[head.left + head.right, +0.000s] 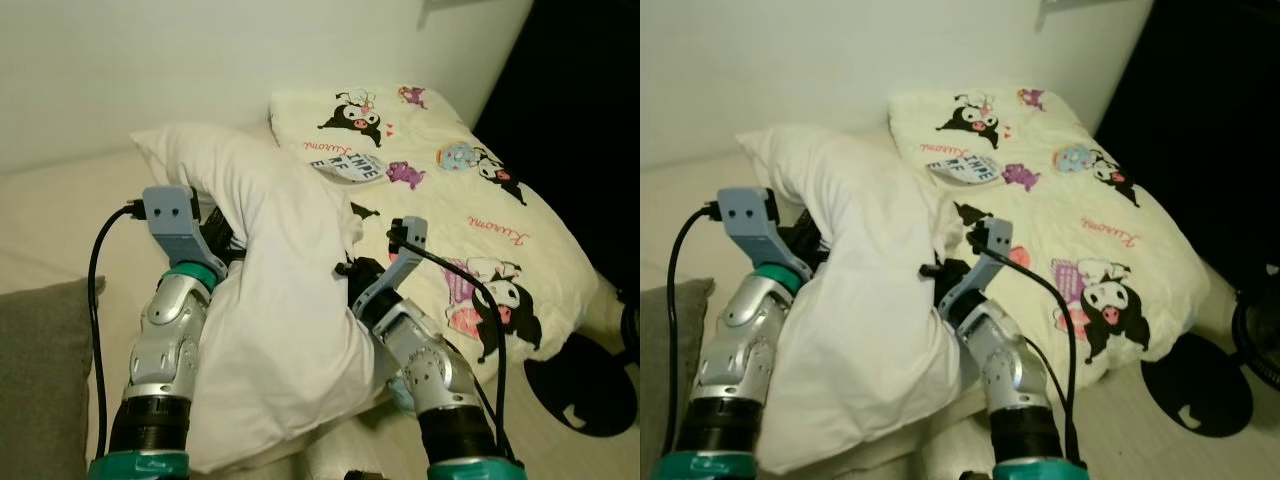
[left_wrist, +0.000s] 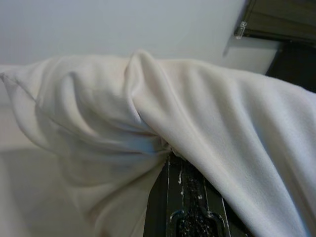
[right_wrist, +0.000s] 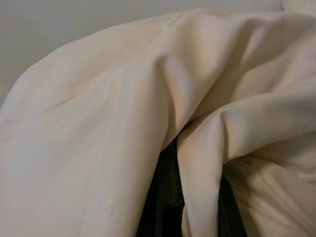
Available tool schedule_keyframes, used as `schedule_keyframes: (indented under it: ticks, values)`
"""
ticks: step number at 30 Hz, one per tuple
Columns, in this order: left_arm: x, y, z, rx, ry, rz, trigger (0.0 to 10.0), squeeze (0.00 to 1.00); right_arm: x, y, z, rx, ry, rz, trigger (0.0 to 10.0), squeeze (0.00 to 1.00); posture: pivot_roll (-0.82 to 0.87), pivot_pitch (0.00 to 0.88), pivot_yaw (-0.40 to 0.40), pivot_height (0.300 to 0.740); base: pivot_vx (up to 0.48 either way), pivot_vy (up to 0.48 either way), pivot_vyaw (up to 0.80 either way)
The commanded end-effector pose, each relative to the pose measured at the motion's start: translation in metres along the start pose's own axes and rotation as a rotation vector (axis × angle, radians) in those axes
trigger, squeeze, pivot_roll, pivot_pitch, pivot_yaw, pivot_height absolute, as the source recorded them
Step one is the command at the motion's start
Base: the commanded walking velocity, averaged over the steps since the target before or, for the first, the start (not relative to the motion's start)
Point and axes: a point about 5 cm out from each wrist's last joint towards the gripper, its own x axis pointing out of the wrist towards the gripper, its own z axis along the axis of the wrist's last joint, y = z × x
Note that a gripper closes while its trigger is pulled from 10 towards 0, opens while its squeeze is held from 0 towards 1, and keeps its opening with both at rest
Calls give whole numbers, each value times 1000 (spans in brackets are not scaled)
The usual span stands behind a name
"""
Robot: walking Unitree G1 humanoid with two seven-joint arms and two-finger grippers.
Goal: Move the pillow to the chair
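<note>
A large, plain white fabric pillow [image 1: 265, 300] hangs between the robot's two silver arms, lifted clear of the bed and folded over itself so that its upper corner points toward the bed's head edge by the wall. The left gripper [image 1: 222, 238] presses into the pillow's left flank, and in its wrist view one black finger [image 2: 190, 197] runs up into a deep crease where the cloth bunches and pinches together (the fingers are closed on a fold of the pillow). The right gripper [image 1: 352, 270] meets the pillow's right side; its wrist view shows dark fingers [image 3: 168, 197] buried beneath a draped fold, with the fabric gathered between them, so this one too is clamped on the pillow.

Behind and to the right lies a cream quilted bed cover [image 1: 480, 200] printed with black-and-white cartoon characters, stretching from the head edge of the bed down to its right-hand edge, where it droops toward the floor. A grey fabric cushion [image 1: 40, 370] sits at the bed's near left corner, just beside the left arm. A black round base [image 1: 585, 385] rests on the pale floor past the bed's near right corner.
</note>
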Motion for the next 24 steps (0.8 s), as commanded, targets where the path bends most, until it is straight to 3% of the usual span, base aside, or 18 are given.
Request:
schedule_keyframes:
  ticks: [1,7,16,19,24]
  values:
    - [3,-21,-3,9,24,-84,10000,0,14,31,-6,43,-16,123,10000,0,55,0,64,740,0,0,0]
    - [1,-27,-6,8,53,-125,10000,0,12,24,-7,-21,1,71,10000,0,53,0,64,740,0,0,0]
    - [2,-32,-2,-7,46,-135,10000,0,8,24,-6,-34,-11,77,10000,0,53,0,67,740,0,0,0]
    - [-3,-43,-4,-31,63,-236,10000,0,7,25,-6,-38,-11,78,10000,0,52,0,72,740,0,0,0]
    - [-4,-42,-8,-31,63,-212,10000,0,6,26,-7,-50,2,79,10000,0,44,0,80,740,0,0,-352]
